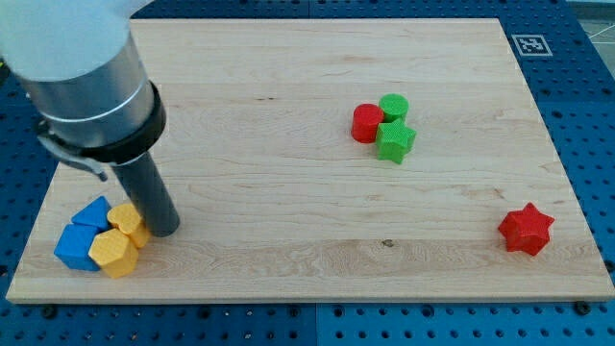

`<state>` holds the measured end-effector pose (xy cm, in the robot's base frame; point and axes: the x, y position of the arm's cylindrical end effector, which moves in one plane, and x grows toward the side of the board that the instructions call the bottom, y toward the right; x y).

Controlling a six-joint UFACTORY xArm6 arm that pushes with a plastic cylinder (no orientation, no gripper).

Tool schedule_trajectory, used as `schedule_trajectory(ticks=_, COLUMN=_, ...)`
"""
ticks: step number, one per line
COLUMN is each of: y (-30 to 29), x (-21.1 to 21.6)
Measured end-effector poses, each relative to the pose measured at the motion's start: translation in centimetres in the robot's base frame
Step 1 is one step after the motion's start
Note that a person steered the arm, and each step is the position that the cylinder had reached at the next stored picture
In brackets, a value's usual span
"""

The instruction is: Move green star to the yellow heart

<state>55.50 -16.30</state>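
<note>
- Star, green (395, 140), sits right of the counter's (288, 106) middle, touching a red cylinder (365, 123) and green cylinder (393, 106); no long axis shows.
- My tip (164, 229), a bare rod with no hand, rests beside the yellow blocks (122, 240).
- The rear yellow block is the heart; blue blocks (81, 236) crowd them.

Lab test rig: wooden bench (288, 192) on blue perforated mounting plate (586, 125), fiducial tag (529, 44) at the corner, robot arm (86, 86) overhead.
</note>
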Motion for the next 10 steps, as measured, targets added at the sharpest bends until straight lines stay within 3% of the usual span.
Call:
schedule_trajectory(ticks=2, y=-1.5, x=1.7)
schedule_trajectory(ticks=3, y=3.5, x=0.4)
schedule_trajectory(ticks=6, y=29.3, x=-1.8)
schedule_trajectory(ticks=7, y=34.4, x=-3.8)
schedule_trajectory(ticks=9, y=34.4, x=-13.1)
schedule_trajectory(ticks=10, y=33.2, x=-13.1)
